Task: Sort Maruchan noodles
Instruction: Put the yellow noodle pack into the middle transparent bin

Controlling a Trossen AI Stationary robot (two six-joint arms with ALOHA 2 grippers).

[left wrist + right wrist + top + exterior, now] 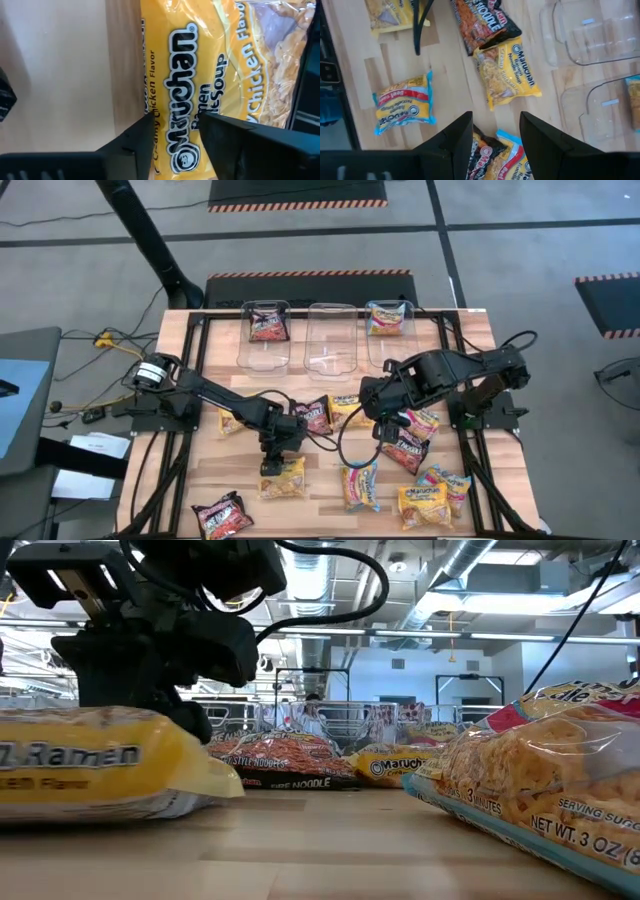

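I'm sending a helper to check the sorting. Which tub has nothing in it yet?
Three clear tubs stand in a row along the table's far edge. The middle tub is the one: it is bare inside, while the tubs on either side each hold one noodle packet.

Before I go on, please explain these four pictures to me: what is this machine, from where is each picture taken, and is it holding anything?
It is a robot with two dark arms at a wooden table, each ending in a two-finger claw. One picture looks straight down, one looks level across the table top, and two come from cameras on the wrists.

On the table lie many small Maruchan noodle packets in yellow, dark, and blue with pink. At the far edge stand three clear tubs: one holds a dark packet, the middle one is empty, one holds a light blue packet.

The left claw is down on a yellow packet, its fingers open, on either side of the printed name. It has not lifted the packet. The right claw hangs open above other packets, holding nothing.
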